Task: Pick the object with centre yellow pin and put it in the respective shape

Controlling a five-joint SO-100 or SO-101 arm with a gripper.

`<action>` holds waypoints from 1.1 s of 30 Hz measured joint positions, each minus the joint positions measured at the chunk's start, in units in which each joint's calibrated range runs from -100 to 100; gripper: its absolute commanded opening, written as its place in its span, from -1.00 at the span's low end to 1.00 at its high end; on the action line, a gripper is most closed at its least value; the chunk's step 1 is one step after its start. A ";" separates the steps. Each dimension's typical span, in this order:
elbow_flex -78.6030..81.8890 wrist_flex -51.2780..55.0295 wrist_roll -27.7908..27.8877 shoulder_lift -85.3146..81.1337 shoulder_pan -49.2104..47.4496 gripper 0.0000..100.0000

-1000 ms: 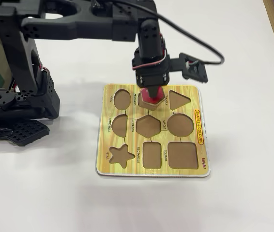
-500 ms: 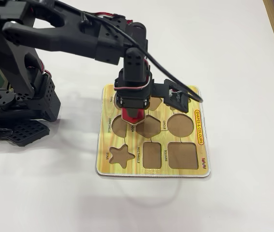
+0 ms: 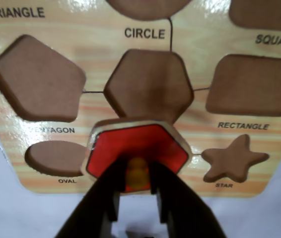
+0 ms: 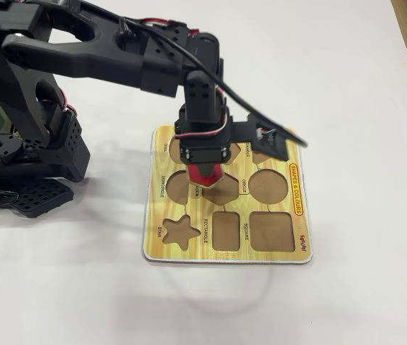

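Since half a second ago the arm has shifted a little to the right in the fixed view, so the claw (image 4: 205, 175) now hangs over the left edge of the hexagon cut-out (image 4: 221, 188) rather than over the semicircle side of the shape board (image 4: 298, 237).

The claw (image 3: 137, 174) is clenched on the yellow knob (image 3: 137, 171) of the red hexagon piece (image 3: 136, 149), one finger on each side of it. In the wrist view the piece is held above the board, overlapping the near edge of the hexagon cut-out (image 3: 149, 84), with the pentagon cut-out (image 3: 36, 78) to the left and the rectangle cut-out (image 3: 254, 85) to the right. It is not seated yet; whether it touches the board cannot be told.

To do this step well, the piece likely needs to go a little further forward until its outline sits squarely over the recess. Its edges look roughly parallel to the cut-out's, so little twist should be needed. Lowering it flat matters: a tilted piece would catch on the rim. The claw should let go only once the piece has dropped in level, and then lift straight up off the knob.
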 measured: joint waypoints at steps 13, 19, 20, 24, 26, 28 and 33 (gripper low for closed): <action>-5.76 0.00 -0.05 0.43 0.00 -0.99; -9.98 0.00 -0.31 6.36 0.00 -0.99; -10.52 0.00 -0.31 6.79 0.00 -0.99; -10.88 0.00 -0.31 7.39 0.00 -0.99; -10.88 0.00 -0.31 7.39 0.09 -0.99; -10.88 0.00 -0.31 7.39 0.84 -0.99; -10.97 0.00 -0.31 10.14 2.71 -0.99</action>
